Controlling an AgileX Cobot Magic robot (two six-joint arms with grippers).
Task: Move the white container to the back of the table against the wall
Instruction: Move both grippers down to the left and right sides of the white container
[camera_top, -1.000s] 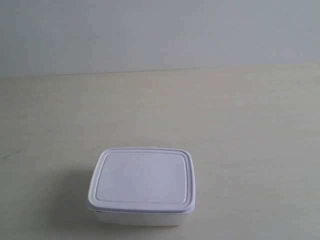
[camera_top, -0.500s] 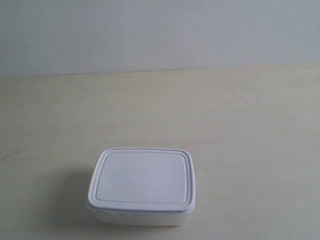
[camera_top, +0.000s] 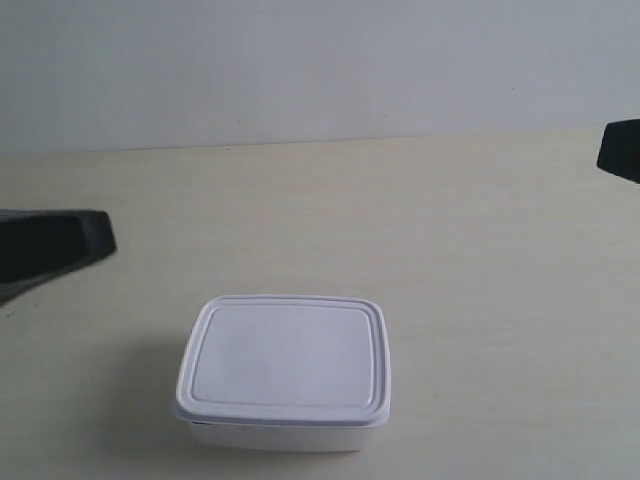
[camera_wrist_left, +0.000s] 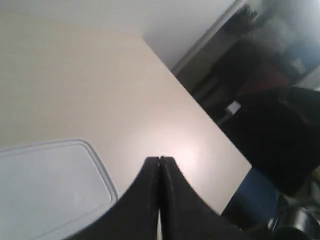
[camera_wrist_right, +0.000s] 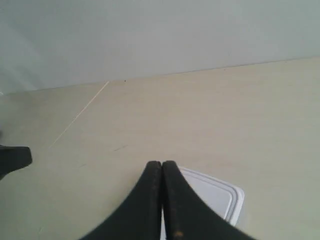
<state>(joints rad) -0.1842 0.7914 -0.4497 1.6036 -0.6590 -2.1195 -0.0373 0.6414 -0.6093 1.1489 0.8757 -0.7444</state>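
The white container (camera_top: 285, 365) sits with its lid on near the front of the table (camera_top: 420, 230), well away from the wall (camera_top: 300, 70). A dark gripper tip of the arm at the exterior view's left (camera_top: 92, 240) hovers left of the box and behind it. Another dark tip, of the arm at the exterior view's right (camera_top: 620, 150), shows at the far right edge. My left gripper (camera_wrist_left: 160, 159) is shut and empty, the container (camera_wrist_left: 45, 185) beside it. My right gripper (camera_wrist_right: 162, 163) is shut and empty, with the container (camera_wrist_right: 217, 192) partly hidden behind it.
The left wrist view shows the table's side edge (camera_wrist_left: 212, 117) with dark clutter (camera_wrist_left: 270, 100) beyond it. A thin seam (camera_wrist_right: 80, 115) runs across the table toward the wall (camera_wrist_right: 160, 35). The other arm's dark tip (camera_wrist_right: 15, 159) shows in the right wrist view.
Two dark gripper tips have come into the exterior view, one from each side edge. The container has not moved.
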